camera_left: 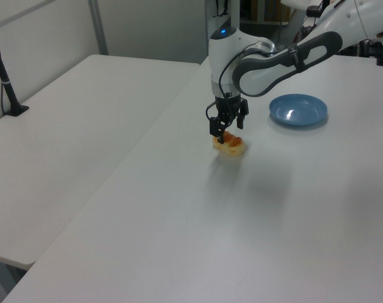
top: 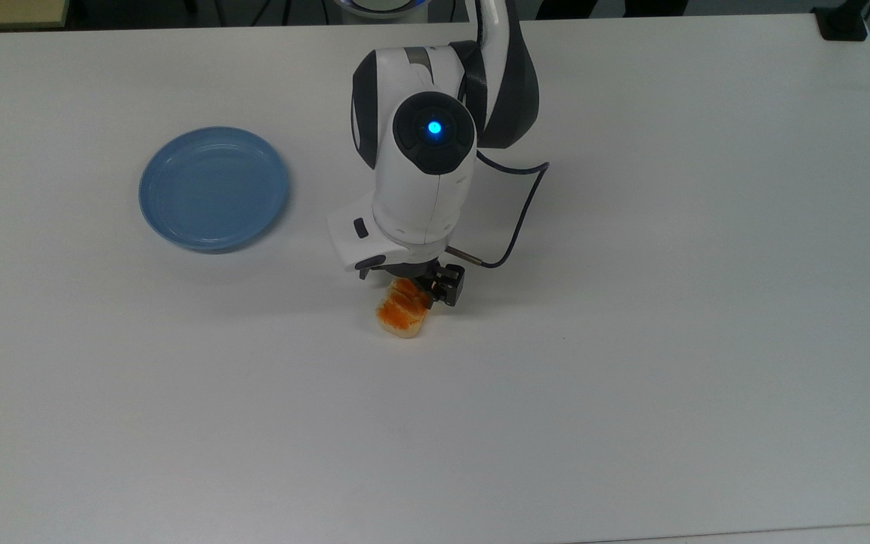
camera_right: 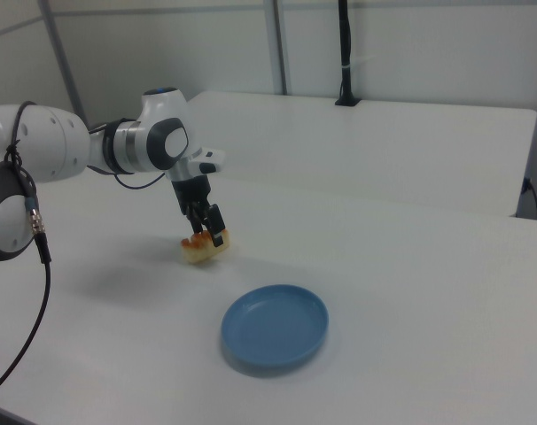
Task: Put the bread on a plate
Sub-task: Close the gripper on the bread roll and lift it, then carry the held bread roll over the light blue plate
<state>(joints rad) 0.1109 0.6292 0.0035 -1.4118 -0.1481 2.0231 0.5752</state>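
Presently the gripper [camera_left: 225, 133] is lowered over the bread [top: 402, 316], its fingers spread and standing either side of the loaf's far end; contact between fingers and bread cannot be confirmed. In the top view the arm's white wrist housing [top: 421, 189] hides the far half of the bread, leaving the near end exposed on the counter [top: 631, 378]. In the left view the fingers cover part of the loaf's top. The plate [top: 213, 187] lies flat at about 10 o'clock from the bread in the top view, well apart from it. A dark cable [top: 519, 219] loops at the wrist's 3 o'clock side.
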